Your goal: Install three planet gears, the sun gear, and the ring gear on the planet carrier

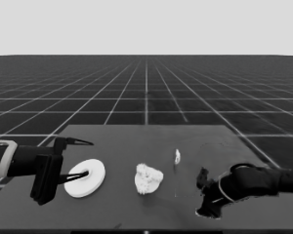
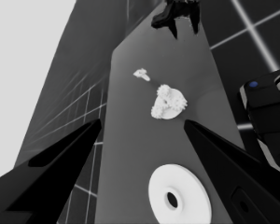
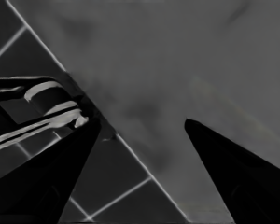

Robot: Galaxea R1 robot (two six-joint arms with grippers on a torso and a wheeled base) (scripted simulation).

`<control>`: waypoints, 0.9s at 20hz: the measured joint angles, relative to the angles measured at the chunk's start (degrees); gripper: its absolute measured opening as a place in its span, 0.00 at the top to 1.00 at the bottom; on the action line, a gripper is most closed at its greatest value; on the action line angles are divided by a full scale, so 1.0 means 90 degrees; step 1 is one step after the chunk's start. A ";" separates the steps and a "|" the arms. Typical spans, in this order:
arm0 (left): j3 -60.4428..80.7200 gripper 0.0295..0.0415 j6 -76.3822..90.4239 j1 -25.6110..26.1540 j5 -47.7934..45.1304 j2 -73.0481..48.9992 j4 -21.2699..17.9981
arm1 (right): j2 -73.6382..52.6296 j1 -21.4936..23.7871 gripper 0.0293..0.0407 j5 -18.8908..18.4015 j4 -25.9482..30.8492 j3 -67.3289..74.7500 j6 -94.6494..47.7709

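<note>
Presently both arms are low over the dark desk (image 1: 112,214); neither tool carries a part.

Left tool (image 1: 78,158): at the desk's left end, parked, fingers spread wide. One finger lies across the larger round part (image 1: 85,178), near its centre hole. Not gripped, as far as the left wrist view shows: the disc lies flat on the desk between the two spread fingers.

Right tool (image 1: 205,195): low at the desk's right front, near the edge. Fingers apart in its own wrist view, only bare desk and the desk corner between them.

Smaller round part (image 1: 147,179): mid-desk, a lumpy white cluster. Toothed gears (image 2: 171,97) appear to sit on top of it; I cannot count them. Thin white piece (image 1: 177,156): just behind and to the right of the cluster, apart from it.

Judgement: the gears seem mostly seated, the big disc not yet placed.

Risks:
- Right tool crossing to the cluster could clip the thin white piece or nudge the stack and unseat a gear.
- Big disc is flat and thin; a pinch on the rim may slip or tip it.
- If lowered off-centre or onto a tilted gear, it would ride up and not settle.
- Left finger over the disc could drag it if that arm moves.
</note>
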 joint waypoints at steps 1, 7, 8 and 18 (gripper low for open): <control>0.0000 0.25 0.0000 0.0000 0.0000 0.0000 0.0000 | -0.0914 -0.0377 0.18 0.0214 -0.0402 0.0700 -0.0628; 0.0000 0.25 0.0000 0.0000 0.0000 0.0000 0.0000 | -0.2091 -0.0846 0.19 0.0514 -0.0957 0.1657 -0.1488; -0.0755 0.11 -0.3086 -0.0016 0.2528 0.0370 0.1278 | -0.2110 -0.0853 0.19 0.0519 -0.0967 0.1673 -0.1503; -0.5611 0.25 -0.8000 0.1264 0.5387 0.2991 -0.1624 | -0.2136 -0.0863 0.19 0.0527 -0.0981 0.1695 -0.1525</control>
